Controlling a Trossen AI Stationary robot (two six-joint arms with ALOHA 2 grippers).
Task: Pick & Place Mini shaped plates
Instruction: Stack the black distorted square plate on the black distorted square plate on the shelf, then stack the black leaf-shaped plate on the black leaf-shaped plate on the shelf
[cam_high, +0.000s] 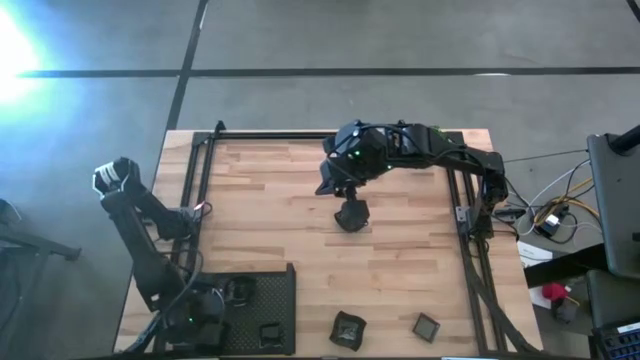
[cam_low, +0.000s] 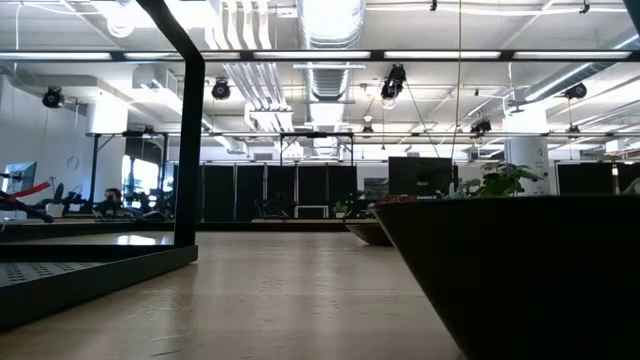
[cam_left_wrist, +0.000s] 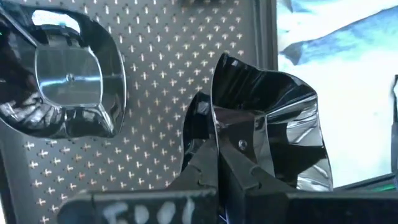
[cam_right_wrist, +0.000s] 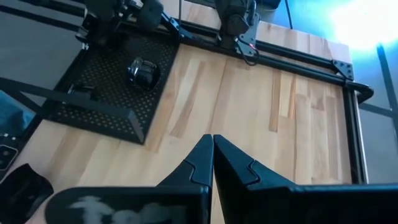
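Note:
My left gripper is shut on a glossy black wavy-edged mini plate above the black mesh tray, which lies at the table's near left corner. A rounded-square mini plate lies flat on the tray's mesh and also shows in the right wrist view. Two more mini plates lie on the wood near the table's near edge. My right gripper hangs shut and empty above the table's middle. My left gripper pinches the wavy plate's rim between its two fingers, coming from above and slanting down. The plate stands steeply tilted in the hold, its hollow side facing sideways, over the tray's mesh. Whether its lower edge touches the mesh, I cannot tell.
A black rail frame runs along the table's left, far and right sides. The tray has a raised wall on its side toward the table's middle. In the low view a dark dish fills the right foreground and a green plant stands behind it.

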